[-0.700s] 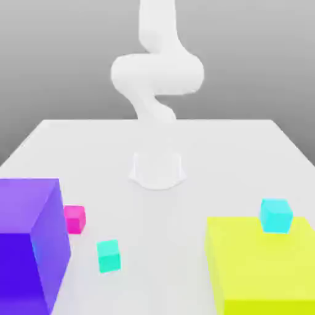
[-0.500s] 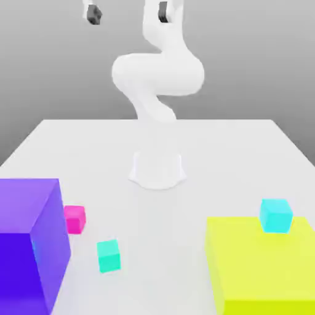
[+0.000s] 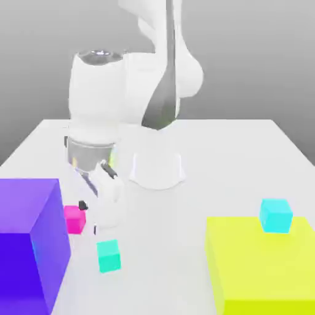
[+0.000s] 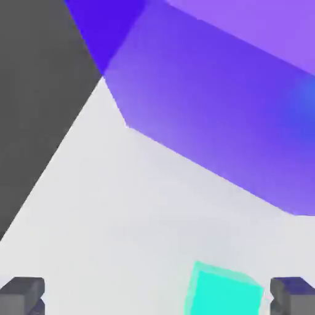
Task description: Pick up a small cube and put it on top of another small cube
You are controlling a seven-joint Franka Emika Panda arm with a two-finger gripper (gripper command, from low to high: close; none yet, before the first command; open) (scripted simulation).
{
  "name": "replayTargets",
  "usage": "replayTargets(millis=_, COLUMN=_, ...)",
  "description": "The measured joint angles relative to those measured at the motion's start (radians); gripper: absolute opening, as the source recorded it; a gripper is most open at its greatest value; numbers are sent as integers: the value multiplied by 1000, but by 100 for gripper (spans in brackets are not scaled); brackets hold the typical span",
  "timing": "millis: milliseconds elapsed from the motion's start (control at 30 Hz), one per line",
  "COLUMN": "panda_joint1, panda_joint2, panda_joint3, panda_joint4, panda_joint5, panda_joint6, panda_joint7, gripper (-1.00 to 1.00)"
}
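Note:
The small teal-green cube (image 3: 108, 256) rests on the white table near the front, at the exterior view's left. My gripper (image 3: 89, 218) hangs low just above and behind it, beside the pink small cube (image 3: 74, 219). In the hand view the teal cube (image 4: 223, 293) lies between my two dark fingertips (image 4: 22, 294), much nearer one of them. The gripper (image 4: 157, 296) stands open, with the jaws wide apart and touching nothing. A sky-blue small cube (image 3: 275, 215) sits on top of the big yellow block (image 3: 264, 271).
A big purple block (image 3: 27, 246) stands close to the gripper at the exterior view's left, and looms in the hand view (image 4: 234, 104). The arm's round base (image 3: 157, 169) stands mid-table. The table edge (image 4: 55, 147) runs near the purple block.
The arm has swung down from high above the table to just over the teal and pink cubes. The cubes and blocks have not moved.

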Motion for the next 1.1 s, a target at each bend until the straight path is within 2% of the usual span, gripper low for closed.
replayTargets(millis=100, panda_joint1=-5, panda_joint2=76, panda_joint3=8, panda_joint4=-29, panda_joint5=64, panda_joint6=62, panda_joint7=27, gripper=0)
replayTargets(millis=233, panda_joint1=11, panda_joint2=164, panda_joint3=-17, panda_joint4=-14, panda_joint5=32, panda_joint6=135, panda_joint7=63, gripper=0)
replayTargets(millis=400, panda_joint1=77, panda_joint2=279, panda_joint3=-96, panda_joint4=6, panda_joint5=-24, panda_joint6=225, panda_joint7=105, gripper=0)
replayTargets(millis=433, panda_joint1=93, panda_joint2=301, panda_joint3=-115, panda_joint4=9, panda_joint5=-32, panda_joint6=242, panda_joint7=110, gripper=-100)
replayTargets(millis=667, panda_joint1=96, panda_joint2=306, panda_joint3=-118, panda_joint4=10, panda_joint5=-35, panda_joint6=248, panda_joint7=112, gripper=-100)
replayTargets(millis=967, panda_joint1=30, panda_joint2=117, panda_joint3=-26, panda_joint4=-26, panda_joint5=71, panda_joint6=99, panda_joint7=34, gripper=-100)
replayTargets(millis=1033, panda_joint1=28, panda_joint2=75, panda_joint3=-24, panda_joint4=-37, panda_joint5=82, panda_joint6=64, panda_joint7=27, gripper=-100)
replayTargets(millis=1100, panda_joint1=9, panda_joint2=24, panda_joint3=-35, panda_joint4=-46, panda_joint5=52, panda_joint6=43, panda_joint7=88, gripper=-100)
